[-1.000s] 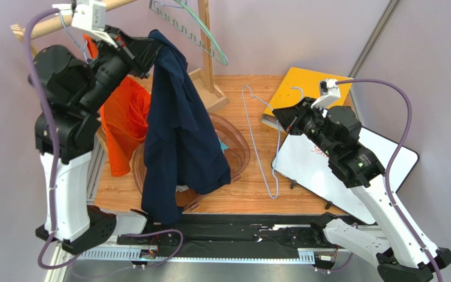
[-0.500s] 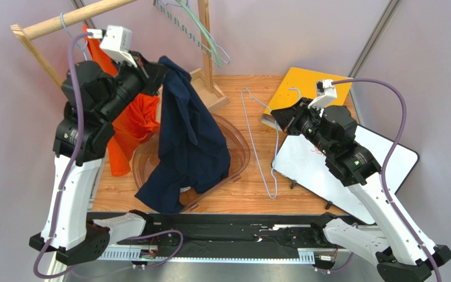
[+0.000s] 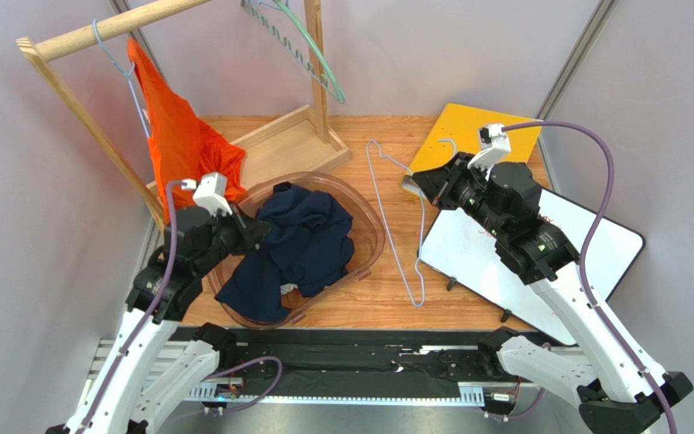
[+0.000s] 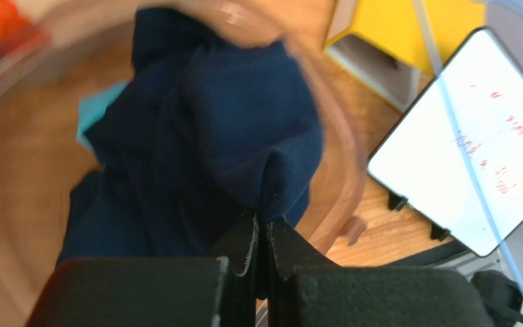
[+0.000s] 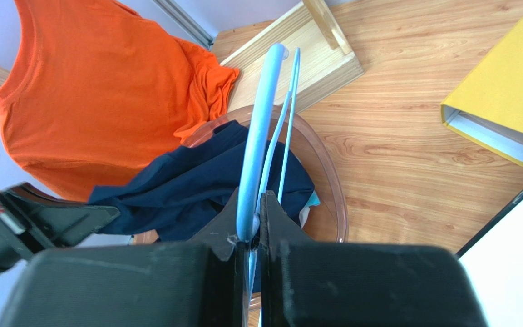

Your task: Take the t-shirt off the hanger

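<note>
The navy t-shirt (image 3: 298,246) lies crumpled in the clear brown tub (image 3: 370,233), off the hanger. My left gripper (image 3: 253,233) is shut on a fold of the shirt (image 4: 271,184) at the tub's left side. My right gripper (image 3: 428,183) is shut on the bare light-blue wire hanger (image 3: 394,221), which hangs over the wooden table right of the tub. In the right wrist view the hanger (image 5: 257,143) runs up from between my fingers, with the shirt (image 5: 196,187) below it.
An orange t-shirt (image 3: 177,136) hangs on the wooden rack (image 3: 88,36) at the back left. More hangers (image 3: 310,54) hang on the rack's right post. A yellow binder (image 3: 464,136) and a whiteboard (image 3: 486,262) lie at the right.
My left arm came down from rack height, carrying the navy shirt down into the tub. My right gripper with the hanger shifted slightly left.
</note>
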`<state>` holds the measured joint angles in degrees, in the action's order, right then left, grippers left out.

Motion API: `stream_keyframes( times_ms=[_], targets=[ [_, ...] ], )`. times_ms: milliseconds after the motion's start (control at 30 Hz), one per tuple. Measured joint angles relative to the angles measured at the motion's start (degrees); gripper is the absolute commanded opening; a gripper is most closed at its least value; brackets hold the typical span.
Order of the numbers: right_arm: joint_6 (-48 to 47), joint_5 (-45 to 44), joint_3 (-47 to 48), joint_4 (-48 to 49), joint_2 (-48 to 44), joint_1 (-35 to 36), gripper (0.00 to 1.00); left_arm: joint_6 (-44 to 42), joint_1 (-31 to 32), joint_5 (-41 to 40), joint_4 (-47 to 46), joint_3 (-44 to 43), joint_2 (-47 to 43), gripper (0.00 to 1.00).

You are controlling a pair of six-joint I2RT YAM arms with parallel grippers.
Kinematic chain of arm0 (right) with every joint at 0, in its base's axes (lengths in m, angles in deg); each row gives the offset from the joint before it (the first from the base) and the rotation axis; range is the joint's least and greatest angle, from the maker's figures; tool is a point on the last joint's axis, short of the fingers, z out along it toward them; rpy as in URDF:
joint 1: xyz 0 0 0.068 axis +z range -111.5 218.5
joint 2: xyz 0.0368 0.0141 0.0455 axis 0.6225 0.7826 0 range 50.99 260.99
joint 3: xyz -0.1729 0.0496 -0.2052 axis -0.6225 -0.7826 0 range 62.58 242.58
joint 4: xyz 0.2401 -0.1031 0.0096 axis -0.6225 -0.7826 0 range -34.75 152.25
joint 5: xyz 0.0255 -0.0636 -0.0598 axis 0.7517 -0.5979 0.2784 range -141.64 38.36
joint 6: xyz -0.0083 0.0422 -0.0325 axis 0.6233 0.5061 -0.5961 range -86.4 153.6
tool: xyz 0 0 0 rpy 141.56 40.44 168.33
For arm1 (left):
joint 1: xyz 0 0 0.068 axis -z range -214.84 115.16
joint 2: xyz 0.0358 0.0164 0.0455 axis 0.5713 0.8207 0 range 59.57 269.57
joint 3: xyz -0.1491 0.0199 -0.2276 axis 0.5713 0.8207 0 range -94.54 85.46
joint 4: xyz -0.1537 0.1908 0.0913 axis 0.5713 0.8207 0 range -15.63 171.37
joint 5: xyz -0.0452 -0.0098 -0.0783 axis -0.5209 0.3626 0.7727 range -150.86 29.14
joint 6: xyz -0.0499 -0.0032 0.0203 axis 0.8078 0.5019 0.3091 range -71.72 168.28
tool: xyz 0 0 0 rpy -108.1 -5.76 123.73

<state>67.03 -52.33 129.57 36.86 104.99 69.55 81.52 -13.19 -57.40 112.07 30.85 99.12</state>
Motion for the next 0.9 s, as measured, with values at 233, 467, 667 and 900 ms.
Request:
stream_keyframes(
  times_ms=[233,467,667,900],
  targets=[
    [0.3,1.9,-0.9,0.4,0.6,0.0,0.00,14.4,0.0,-3.0,-2.8,20.8,-7.9,0.00],
    [0.3,3.4,-0.9,0.4,0.7,0.0,0.00,25.1,0.0,-6.3,-5.0,31.8,-7.6,0.11],
    [0.3,5.0,-0.9,0.4,1.6,0.0,0.00,24.0,0.0,-6.3,-4.2,28.8,-8.0,0.56],
    [0.4,6.1,-0.8,0.4,4.1,0.0,0.00,16.3,0.0,0.7,-3.7,16.5,-12.1,0.85]
  ],
)
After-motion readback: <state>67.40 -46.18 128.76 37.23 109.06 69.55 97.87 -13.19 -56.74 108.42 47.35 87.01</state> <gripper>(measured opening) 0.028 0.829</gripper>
